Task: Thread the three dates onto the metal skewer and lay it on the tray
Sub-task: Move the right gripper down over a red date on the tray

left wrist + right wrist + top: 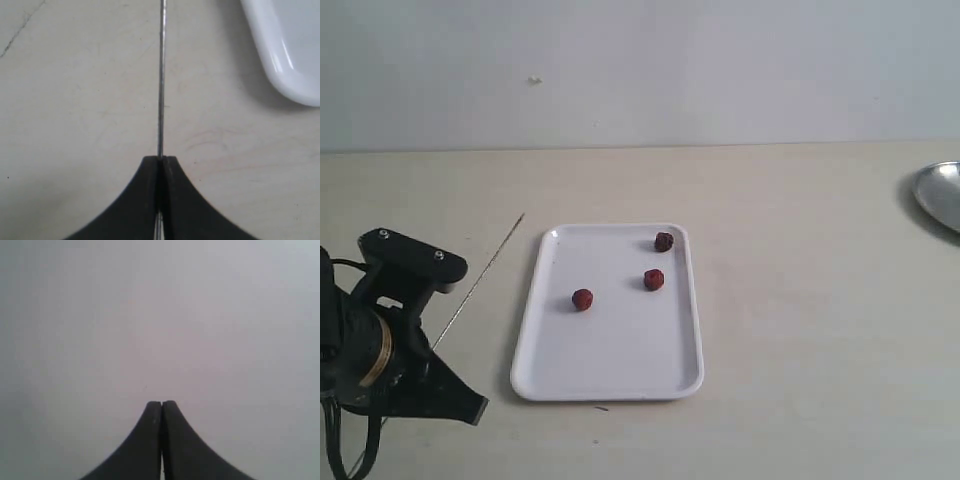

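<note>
The white tray [610, 345] lies mid-table, and its rounded corner [290, 60] shows in the left wrist view. Three dates rest loose on it: a dark one [664, 241] at the far right, a reddish one [654, 280] below it, another reddish one [582, 299] further left. The thin metal skewer [485, 268] [161, 80] runs diagonally over the table left of the tray. My left gripper [160, 159] is shut on the skewer near its middle, at the exterior view's lower left [470, 405]. My right gripper [161, 402] is shut on nothing, facing a blank pale surface, outside the exterior view.
A round silver metal dish [940, 195] sits at the right edge of the table. A pale wall stands behind the table. The left arm's black body [380, 330] fills the lower left corner.
</note>
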Controlling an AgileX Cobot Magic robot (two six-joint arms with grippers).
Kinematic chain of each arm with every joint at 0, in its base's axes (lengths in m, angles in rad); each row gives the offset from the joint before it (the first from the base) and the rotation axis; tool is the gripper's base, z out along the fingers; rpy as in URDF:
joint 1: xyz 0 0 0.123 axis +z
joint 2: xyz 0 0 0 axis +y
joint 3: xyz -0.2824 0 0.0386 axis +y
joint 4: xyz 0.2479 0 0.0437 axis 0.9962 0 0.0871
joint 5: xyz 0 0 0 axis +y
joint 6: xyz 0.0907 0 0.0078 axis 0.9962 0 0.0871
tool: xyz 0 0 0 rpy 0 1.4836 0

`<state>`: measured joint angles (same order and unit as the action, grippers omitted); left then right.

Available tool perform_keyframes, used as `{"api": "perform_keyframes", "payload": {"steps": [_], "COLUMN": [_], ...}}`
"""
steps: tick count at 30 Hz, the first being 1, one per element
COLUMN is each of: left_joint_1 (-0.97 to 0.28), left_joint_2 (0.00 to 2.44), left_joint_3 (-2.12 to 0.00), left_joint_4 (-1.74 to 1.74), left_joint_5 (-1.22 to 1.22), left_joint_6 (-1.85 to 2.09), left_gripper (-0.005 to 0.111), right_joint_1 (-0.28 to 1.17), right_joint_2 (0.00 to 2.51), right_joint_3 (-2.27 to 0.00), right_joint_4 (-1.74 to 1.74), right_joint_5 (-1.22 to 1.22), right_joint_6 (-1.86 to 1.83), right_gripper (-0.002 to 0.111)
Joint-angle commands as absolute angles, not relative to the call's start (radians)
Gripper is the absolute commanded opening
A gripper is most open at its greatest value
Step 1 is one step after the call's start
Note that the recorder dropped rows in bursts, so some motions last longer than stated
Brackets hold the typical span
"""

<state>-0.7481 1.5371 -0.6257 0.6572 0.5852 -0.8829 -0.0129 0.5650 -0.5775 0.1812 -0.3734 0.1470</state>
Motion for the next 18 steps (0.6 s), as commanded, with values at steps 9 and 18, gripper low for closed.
{"api": "perform_keyframes", "payload": {"steps": [9, 18], "left_joint_1": [-0.746, -0.722], "left_joint_2": [1.530, 1.530], "left_joint_3": [-0.605, -0.605], "left_joint_4": [0.677, 0.673], "left_joint_5": [0.551, 0.666], "left_joint_6": [-0.918, -0.950], "left_gripper": [0.000, 0.000], "right_joint_1": [0.168, 0.455], "right_joint_2": [1.664, 1.996], "right_joint_3": [-1.674, -1.808], "right_joint_4": [0.163, 0.078], "right_joint_5": [1.186, 1.221], "right_joint_6": [-0.312, -0.310], "right_gripper": [0.000, 0.000]}}
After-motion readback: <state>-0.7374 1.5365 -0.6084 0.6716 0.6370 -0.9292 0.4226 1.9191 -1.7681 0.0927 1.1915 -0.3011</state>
